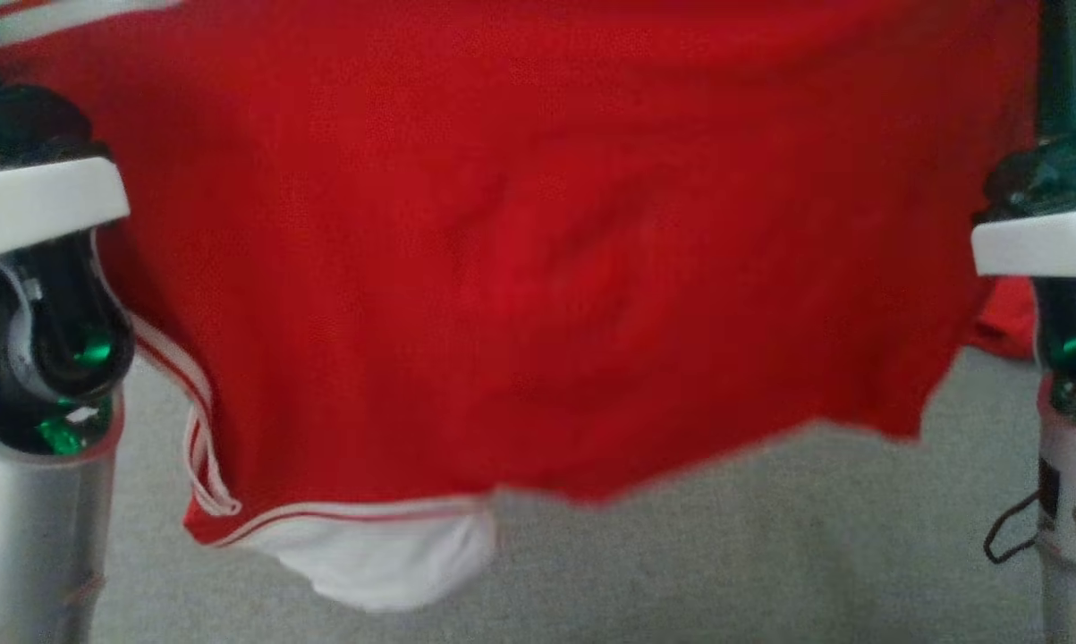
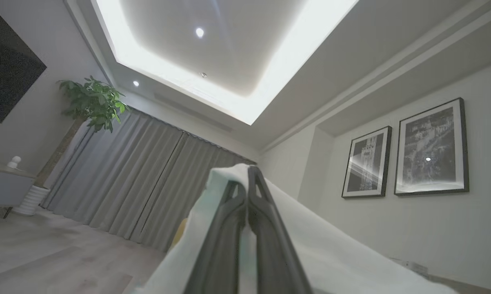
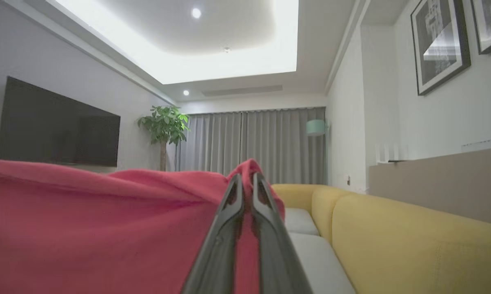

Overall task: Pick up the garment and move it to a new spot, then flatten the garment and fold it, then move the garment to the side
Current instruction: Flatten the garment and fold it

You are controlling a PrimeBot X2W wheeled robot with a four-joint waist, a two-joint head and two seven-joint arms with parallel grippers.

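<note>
The left jaws are pinched tight on a white edge of the red jersey (image 1: 538, 268); the right jaws clamp a red edge. It hangs spread across the head view, its uneven hem and white-trimmed sleeve (image 1: 377, 555) low, over bare grey surface (image 1: 770, 555) along the bottom.

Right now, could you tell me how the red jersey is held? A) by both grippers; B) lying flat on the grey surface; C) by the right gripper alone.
A: the left gripper and the right gripper are each shut on the red jersey, which hangs between them.
</note>
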